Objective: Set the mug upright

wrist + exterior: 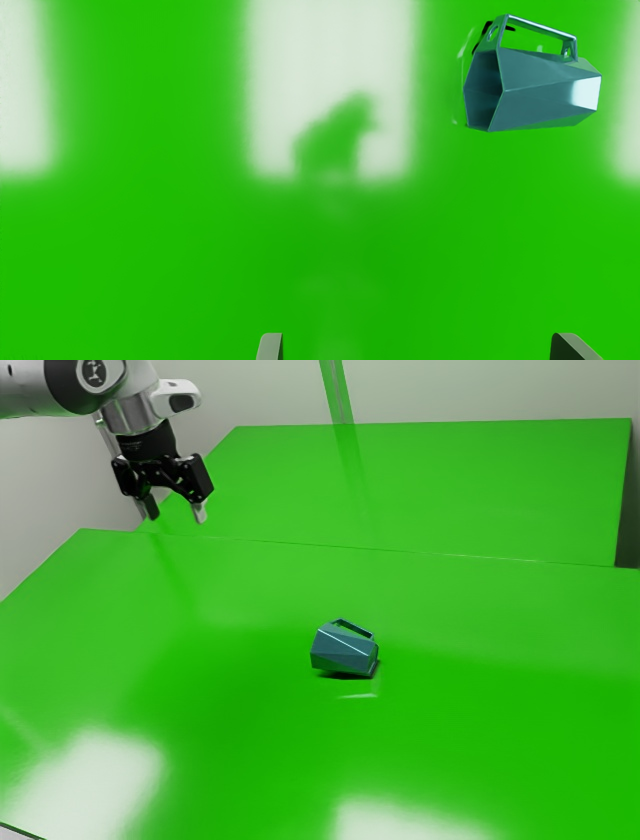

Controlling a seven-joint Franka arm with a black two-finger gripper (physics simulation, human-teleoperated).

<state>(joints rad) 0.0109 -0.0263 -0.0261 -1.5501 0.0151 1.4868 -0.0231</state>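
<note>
A white and black robot arm [105, 395] reaches in from the exterior view's upper left. Its black two-finger end effector [175, 517] hangs above the far part of a glossy, bright green worktop [200, 710], pointing down. The fingers are spread, with a wide gap between their tips.

A blue-teal, faceted mug with a shiny, metal-like finish [345, 651] lies on its side near the middle of the worktop, well apart from the end effector. Its angular, squared-off handle [542, 27] juts from its long side. In the wrist view the mug's dark, hollow mouth [484, 92] is visible, wider than the opposite end, and the mug lies out beyond the fingertips, more in line with one finger than the other.

Soft white reflections [330, 55] shine on the worktop. Behind it are a second flat green surface [480, 490] and a pale grey wall [480, 390].
</note>
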